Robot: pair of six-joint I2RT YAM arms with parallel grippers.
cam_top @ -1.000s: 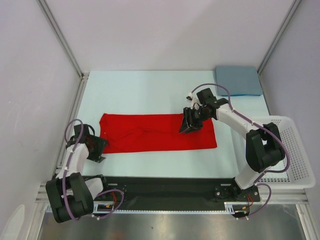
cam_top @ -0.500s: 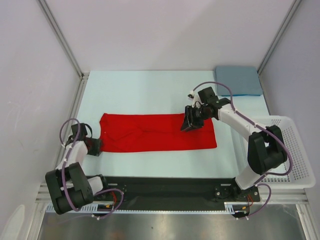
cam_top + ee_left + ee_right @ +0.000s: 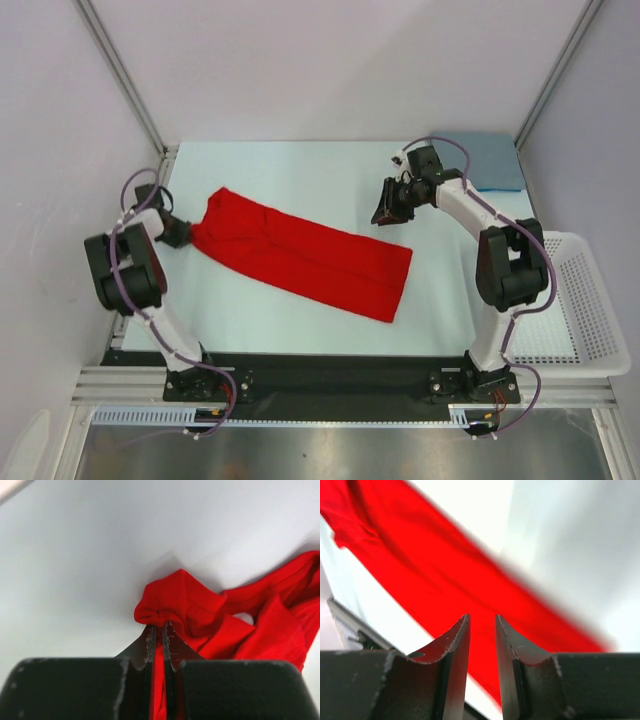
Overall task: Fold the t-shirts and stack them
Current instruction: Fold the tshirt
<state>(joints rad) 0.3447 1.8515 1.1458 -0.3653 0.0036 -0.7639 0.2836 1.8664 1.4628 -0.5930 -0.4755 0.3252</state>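
1. Nearest the arms' bases is the loose end of the red shirt (image 3: 310, 262). The shirt lies flat on the surface (image 3: 300, 180) as one long strip.
2. The strip runs on a slant. It goes from near and right to far and left.
3. At the far left end, the left fingers (image 3: 180, 232) are pinched tight on a bunch of the red cloth. The left wrist view shows the cloth squeezed between them.
4. A bit farther back, the right fingers (image 3: 388, 210) hang over the bare surface, just past the far edge of the strip. There is a small gap between them and they hold nothing.
5. So the loose end lies on the near side of the right fingers. The right arm is much closer to it than the left arm. I think the right arm should reach toward the near side and go down to catch that end.
6. Farthest away, in the far right corner, the blue shirt (image 3: 490, 165) lies folded. The right arm hides part of it.
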